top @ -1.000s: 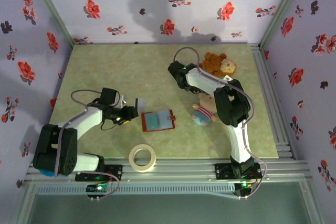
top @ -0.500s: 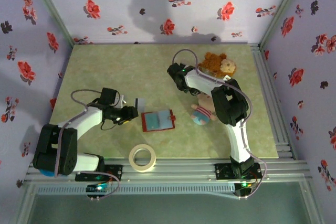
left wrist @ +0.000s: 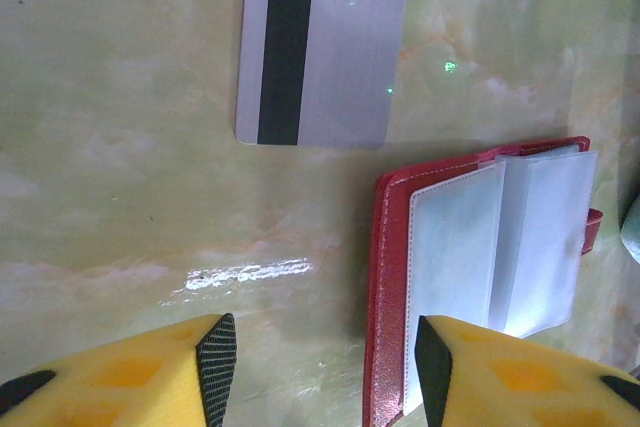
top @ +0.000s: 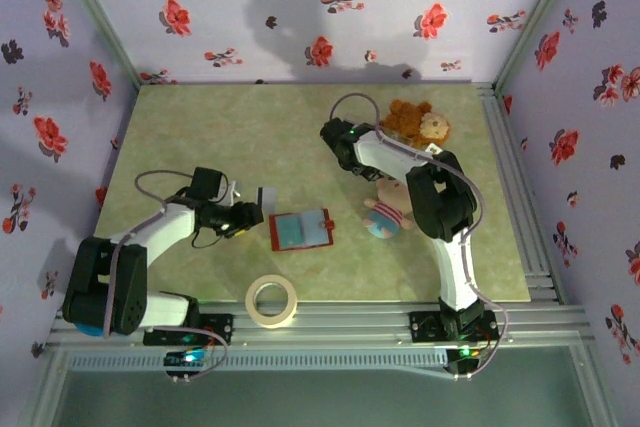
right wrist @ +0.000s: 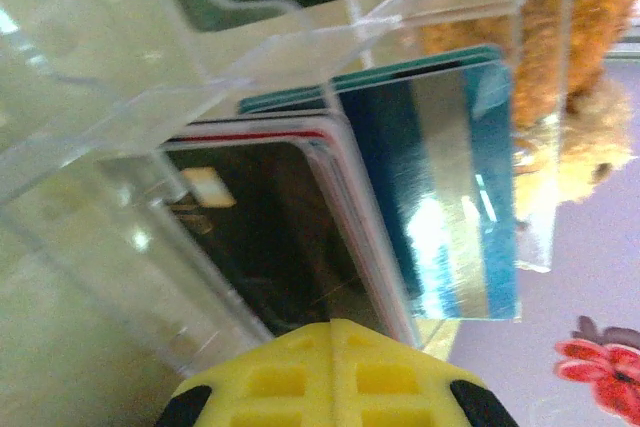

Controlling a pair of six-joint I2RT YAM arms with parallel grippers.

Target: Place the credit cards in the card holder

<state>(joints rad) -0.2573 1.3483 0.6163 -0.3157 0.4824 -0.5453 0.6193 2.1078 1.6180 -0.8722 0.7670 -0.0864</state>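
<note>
Right gripper, pressed together at the credit cards, may snag several, I fear, tipping the clear stand.

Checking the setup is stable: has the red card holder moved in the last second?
No; the card holder keeps its spot just beyond the tape roll.

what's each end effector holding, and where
Left end effector: open, nothing. Right end effector: shut at the edge of credit cards in the clear stand; grip cannot be told.
</note>
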